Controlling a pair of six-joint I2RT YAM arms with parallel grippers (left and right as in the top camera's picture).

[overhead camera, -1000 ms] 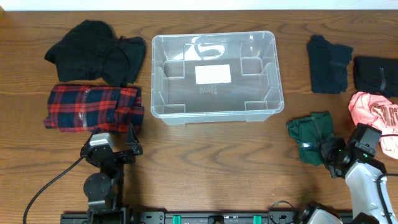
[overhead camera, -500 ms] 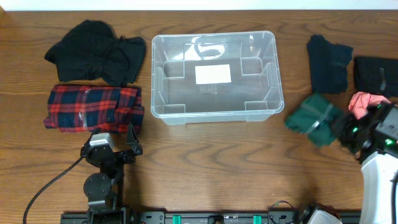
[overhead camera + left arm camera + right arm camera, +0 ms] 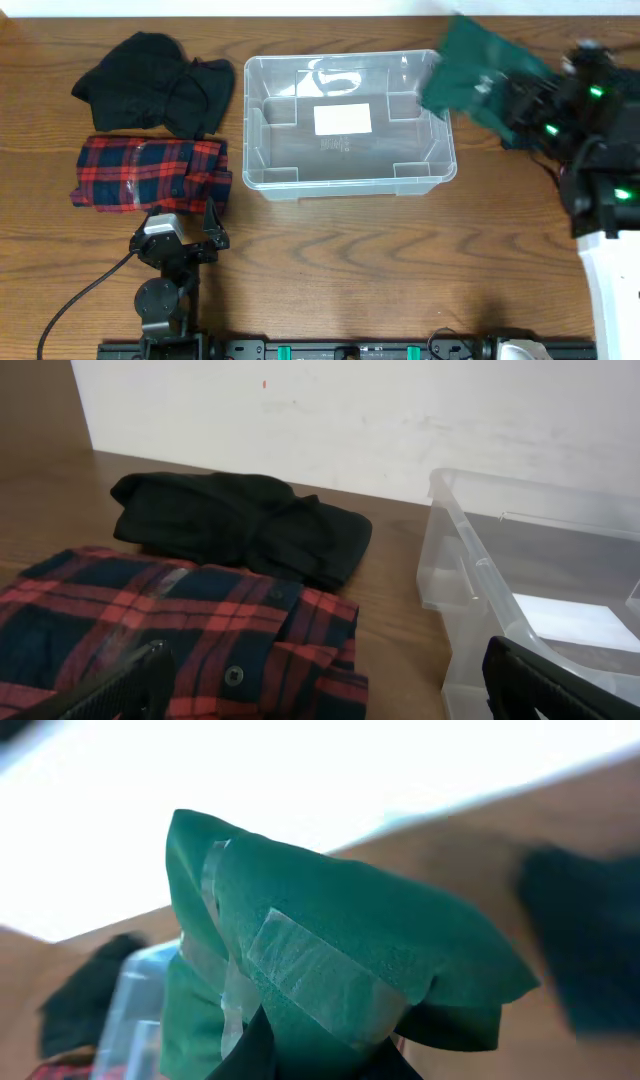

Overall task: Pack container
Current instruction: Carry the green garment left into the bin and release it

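Container: clear rectangular plastic storage bin [image 3: 249, 125] with rounded corners and a thick rim, upright and open-topped at the middle of the table, nearer its far edge.
Container base: white rectangular label [image 3: 342, 119] at the centre; moulded steps in the corners.
Container contents: nothing visible inside but the label.
Surface: brown wood-grain table [image 3: 350, 270].
Green item: folded dark green cloth [image 3: 468, 78] banded with strips of clear tape, raised off the table and overlapping the container's far right corner in the overhead view.
Right gripper [image 3: 318, 1058]: pinching the green cloth from below; in the wrist view its dark fingers flank the lower fold. The picture is blurred, so the exact contact cannot be told.
Right arm: black body with green lights [image 3: 590, 110], lifted above the right side of the table, motion-blurred.
Left gripper [image 3: 183, 225]: fingers spread wide with nothing between them, well above the table near the front edge, just in front of the plaid shirt.
Plaid item: folded red and navy plaid shirt [image 3: 150, 175], flat on the table left of the container, apart from its wall.
Black item: crumpled black garment [image 3: 150, 92], lying behind the plaid shirt and touching its far edge, left of the container.
Right wrist background: a dark blurred cloth [image 3: 590, 940] on the table; its kind cannot be told.
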